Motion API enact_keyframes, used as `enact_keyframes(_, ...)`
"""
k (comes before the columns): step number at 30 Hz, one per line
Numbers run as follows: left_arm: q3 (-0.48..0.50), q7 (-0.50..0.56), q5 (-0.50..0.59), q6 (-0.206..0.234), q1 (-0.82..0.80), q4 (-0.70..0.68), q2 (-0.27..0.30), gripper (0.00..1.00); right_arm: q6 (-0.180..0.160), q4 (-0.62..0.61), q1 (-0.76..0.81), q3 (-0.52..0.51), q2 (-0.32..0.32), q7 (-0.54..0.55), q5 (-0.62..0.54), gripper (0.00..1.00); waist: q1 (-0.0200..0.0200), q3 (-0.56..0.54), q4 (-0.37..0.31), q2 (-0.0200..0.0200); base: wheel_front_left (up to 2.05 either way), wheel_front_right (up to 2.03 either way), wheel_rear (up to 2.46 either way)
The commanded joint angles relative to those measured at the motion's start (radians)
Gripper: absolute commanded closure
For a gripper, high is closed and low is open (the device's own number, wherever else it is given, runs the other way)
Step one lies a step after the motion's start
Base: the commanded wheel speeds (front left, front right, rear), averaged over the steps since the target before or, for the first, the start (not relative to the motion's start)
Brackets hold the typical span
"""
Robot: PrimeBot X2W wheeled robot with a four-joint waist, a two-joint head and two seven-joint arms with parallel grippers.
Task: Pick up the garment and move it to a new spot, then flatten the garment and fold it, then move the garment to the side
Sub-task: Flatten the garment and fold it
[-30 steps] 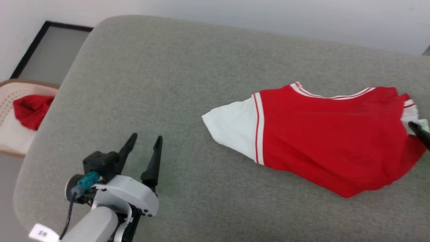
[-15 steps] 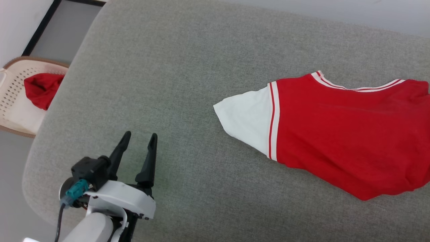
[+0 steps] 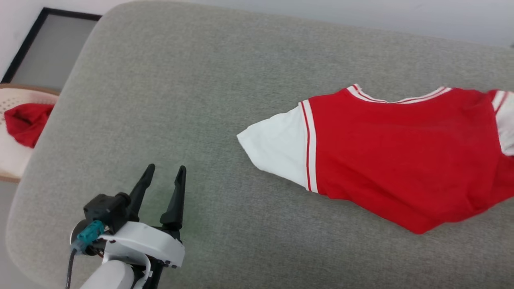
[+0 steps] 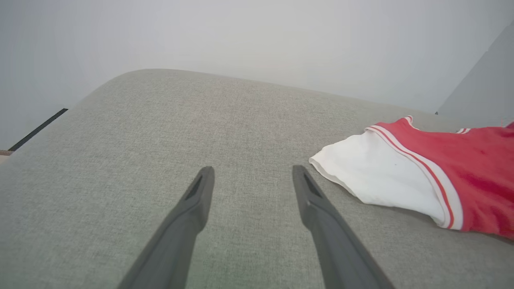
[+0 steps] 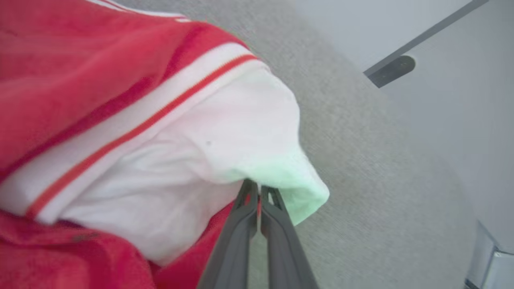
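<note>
Cushion (image 3: 200, 80) carries the garment (image 3: 401, 160) on its right half: soft, light, limp cloth, so expect it to sag. Your right tool (image 5: 257, 188) is pinched shut on one white sleeve (image 5: 225, 132). Your left tool (image 3: 164, 176) hangs open; the other sleeve (image 3: 277, 148) suits it.

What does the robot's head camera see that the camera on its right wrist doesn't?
Head view's extras: the left gripper, open over the grey cushion and apart from the garment. There is also a pale basket at the left edge, with a red cloth in it.

Right wrist view's extra: the right gripper, shut on the edge of the garment's white sleeve.

Both share the red garment with its striped trim, lying on the grey cushion.
</note>
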Motion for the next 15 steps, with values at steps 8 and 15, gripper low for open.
enact_keyframes(8, 0.002, 0.000, -0.009, 0.000, 0.014, -0.001, -0.003, 0.00, -0.001, -0.033, 0.049, -0.063, -0.077, 0.218, -0.033, 1.00, 0.0000, -0.002, -0.040, -0.0001, 0.00, 0.00, 0.00)
enact_keyframes(15, -0.003, 0.005, -0.012, -0.007, 0.005, 0.005, 0.000, 0.00, -0.001, 0.016, 0.153, -0.191, -0.012, 0.250, -0.066, 1.00, 0.0000, 0.002, -0.038, -0.0001, 0.00, 0.00, 0.00)
